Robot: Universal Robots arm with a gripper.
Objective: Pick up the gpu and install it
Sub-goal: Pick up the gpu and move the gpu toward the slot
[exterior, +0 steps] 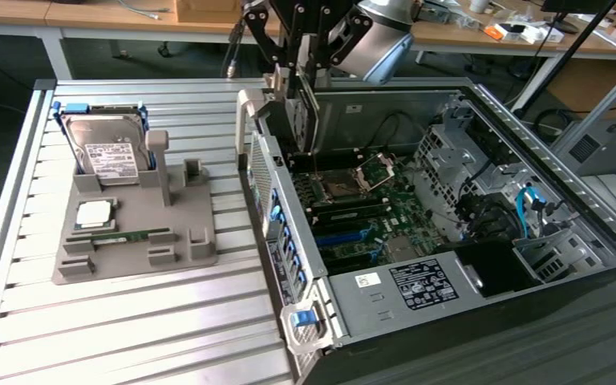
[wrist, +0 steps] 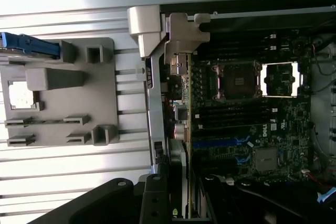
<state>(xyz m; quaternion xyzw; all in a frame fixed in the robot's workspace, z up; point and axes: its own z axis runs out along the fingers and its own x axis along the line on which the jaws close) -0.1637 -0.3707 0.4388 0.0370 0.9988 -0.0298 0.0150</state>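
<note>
The gpu (exterior: pixel 307 120) is a thin dark card that hangs on edge from my gripper (exterior: pixel 302 74), which is shut on its upper part. It hovers just inside the open computer case (exterior: pixel 286 241), close to the case's rear wall and above the motherboard (exterior: pixel 367 212). In the wrist view the gpu (wrist: pixel 185 178) appears edge-on between the black fingers (wrist: pixel 156 195) of the gripper (wrist: pixel 179 203). It lines up near the rear wall, beside the blue slots (wrist: pixel 220 142) of the motherboard (wrist: pixel 252 114).
A grey holder tray (exterior: pixel 185 241) sits on the slatted table (exterior: pixel 126 321) at the exterior view's left. It carries a hard drive (exterior: pixel 107 152), a processor (exterior: pixel 95 212) and a memory stick (exterior: pixel 126 237). The case's grey latch (exterior: pixel 250 108) stands beside the card, and a power supply (exterior: pixel 426 281) fills the case's near end.
</note>
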